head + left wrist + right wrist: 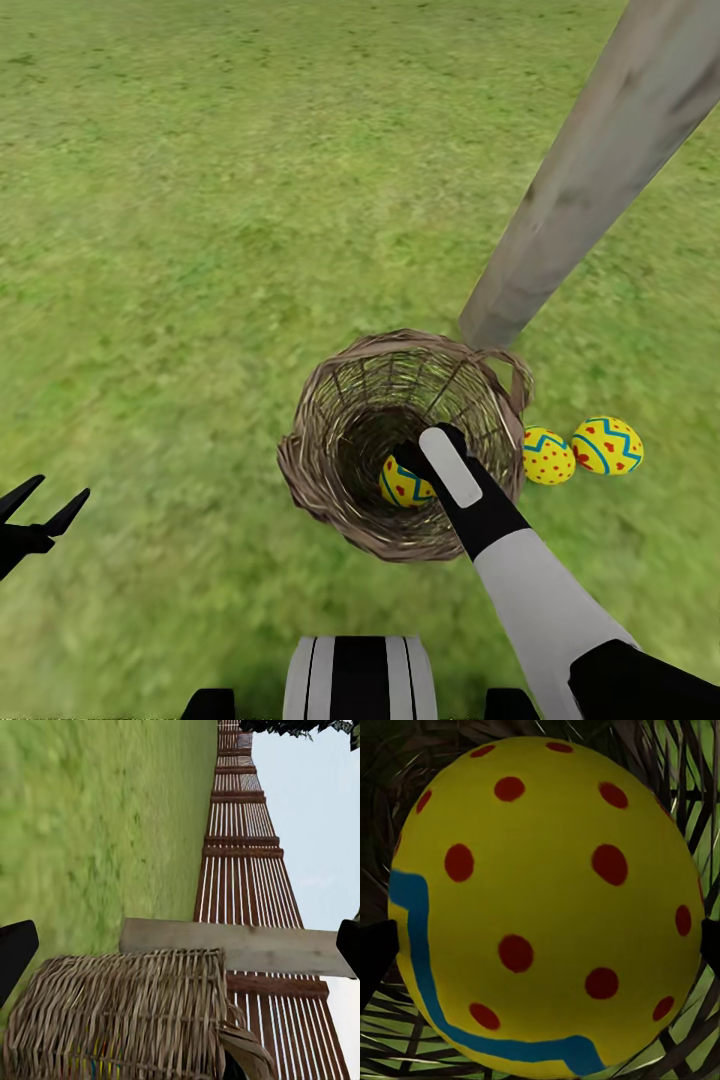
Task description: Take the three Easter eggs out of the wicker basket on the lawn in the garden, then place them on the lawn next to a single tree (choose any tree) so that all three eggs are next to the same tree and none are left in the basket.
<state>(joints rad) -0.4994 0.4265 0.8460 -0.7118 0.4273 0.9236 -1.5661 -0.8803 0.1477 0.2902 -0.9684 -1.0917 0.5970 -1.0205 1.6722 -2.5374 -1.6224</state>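
Lawn (180, 250): two eggs (548, 456) (607, 445), one in basket (310, 480)

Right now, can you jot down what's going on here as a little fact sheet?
Eggs out: two Easter eggs on the lawn, by the tree
Egg in basket: one, inside the wicker basket
Right hand: down in the basket, fingers either side of that egg; grip unclear
Left hand: open, empty, off to the side
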